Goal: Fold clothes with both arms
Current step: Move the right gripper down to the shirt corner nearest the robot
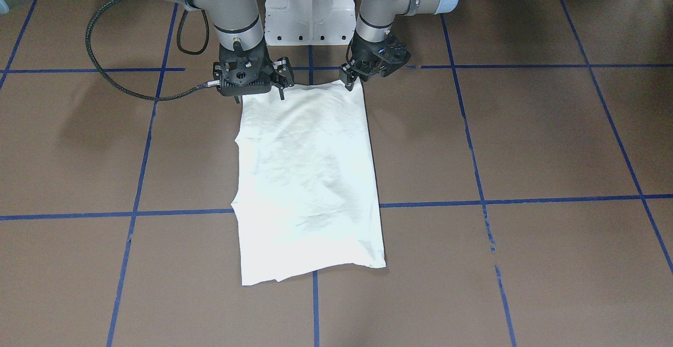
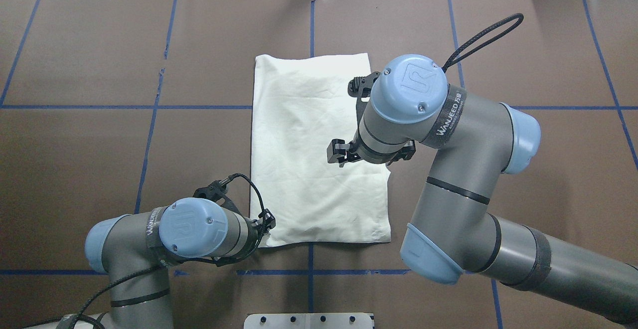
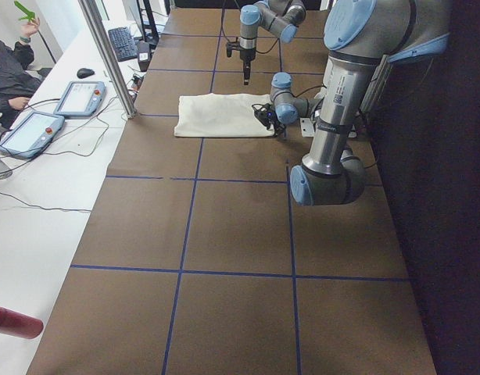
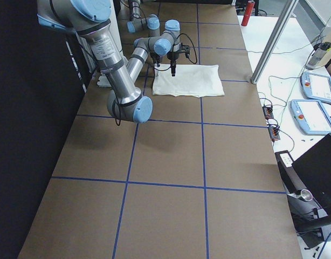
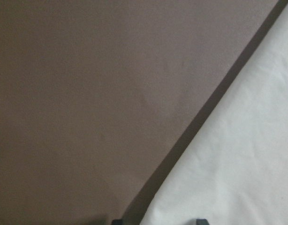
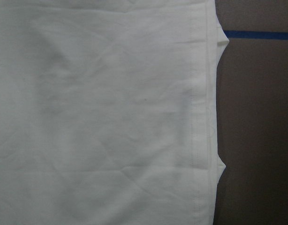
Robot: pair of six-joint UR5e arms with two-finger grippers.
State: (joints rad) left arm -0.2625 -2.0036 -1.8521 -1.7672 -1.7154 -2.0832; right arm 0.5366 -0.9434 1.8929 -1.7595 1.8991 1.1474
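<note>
We see the cream-white long-sleeved shirt (image 1: pixel 310 179) lying flat on the brown paper-covered table (image 1: pixel 526 136). It is folded into a long, narrow rectangle with its plain side up, and no print shows in any view. Its long axis runs from the robot's side towards the far side of the table, and it lies across one of the blue tape grid lines (image 1: pixel 173 213). The short end nearest the robot lies just in front of the white pedestal base (image 1: pixel 309 16). The left grey metal arm with light blue joint caps (image 2: pixel 124 239) bends low over the table, and its black left gripper (image 1: pixel 353 80) sits at the near left corner of the shirt. In the left wrist view two dark fingertips (image 5: pixel 200 221) show at the bottom edge, set apart from each other. The shirt's diagonal edge and its shadow run up from between them. We cannot tell whether either tip touches the cloth. The right grey metal arm (image 2: pixel 468 169) arches higher, and its black right gripper (image 1: pixel 260 94) points straight down over the shirt near the middle of its right long edge. In the side views it hangs clear above the fabric. Its fingers stand apart and hold nothing. The right wrist view looks down on wrinkled cream cloth with a stitched hem along its right side, and brown table and blue tape beyond it.
</note>
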